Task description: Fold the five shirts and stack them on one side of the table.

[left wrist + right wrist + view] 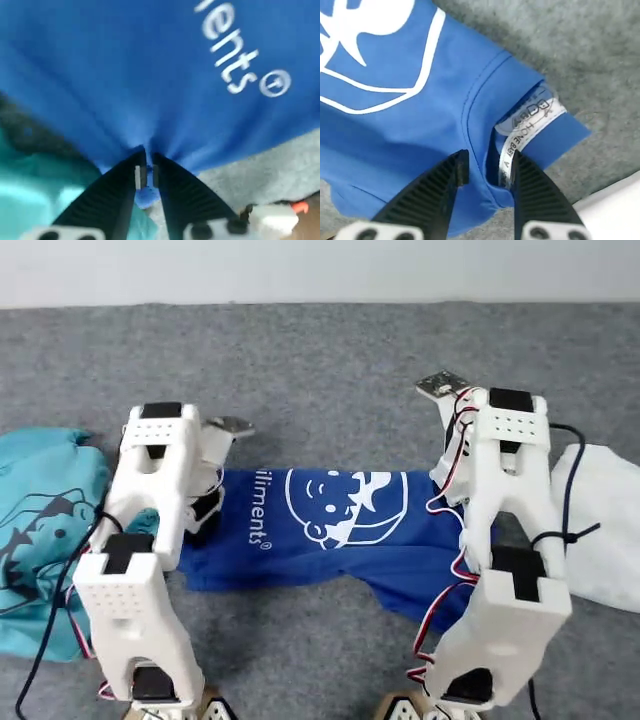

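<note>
Grey desk carries a limp blue shirt, probably best pinched at edges: left jaws clamp one, right jaws gape astride its collar.

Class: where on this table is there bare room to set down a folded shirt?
Widest free patch: the grey table beyond the blue shirt, up to the wall. A smaller one lies nearer than the blue shirt, between the left arm and the right arm. Crowded: the left side under the teal shirt, the right side under the white shirt.
</note>
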{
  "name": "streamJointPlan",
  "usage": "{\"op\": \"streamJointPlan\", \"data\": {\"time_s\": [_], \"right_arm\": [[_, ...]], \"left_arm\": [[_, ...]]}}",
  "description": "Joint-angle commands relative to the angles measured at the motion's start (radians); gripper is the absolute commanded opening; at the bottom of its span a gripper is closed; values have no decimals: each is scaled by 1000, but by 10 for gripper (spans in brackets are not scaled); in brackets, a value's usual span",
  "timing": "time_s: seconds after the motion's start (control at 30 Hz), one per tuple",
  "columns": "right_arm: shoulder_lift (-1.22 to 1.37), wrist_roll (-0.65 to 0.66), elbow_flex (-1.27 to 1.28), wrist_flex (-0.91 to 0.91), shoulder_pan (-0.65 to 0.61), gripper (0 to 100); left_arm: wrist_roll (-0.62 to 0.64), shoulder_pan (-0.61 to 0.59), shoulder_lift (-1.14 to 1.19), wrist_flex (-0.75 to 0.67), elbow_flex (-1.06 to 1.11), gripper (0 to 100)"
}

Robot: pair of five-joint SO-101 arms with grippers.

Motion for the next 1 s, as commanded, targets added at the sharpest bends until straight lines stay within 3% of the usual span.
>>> {"op": "streamJointPlan", "data": {"time_s": [0.0, 0.33, 0.53, 0.73, 0.97], "right_arm": [[-12, -6, -54, 38, 8, 139], [-13, -9, -54, 79, 16, 139], [-1, -11, -48, -81, -18, 139], [47, -9, -51, -162, -90, 139], [242, -3, -196, -174, -22, 139]], "left_arm": [[-54, 6, -5, 31, 71, 33], [-49, -25, -210, 29, -42, 33], [-48, -23, -305, 28, -122, 34], [78, -21, -310, 29, -150, 34], [100, -26, -319, 31, -151, 34]]}}
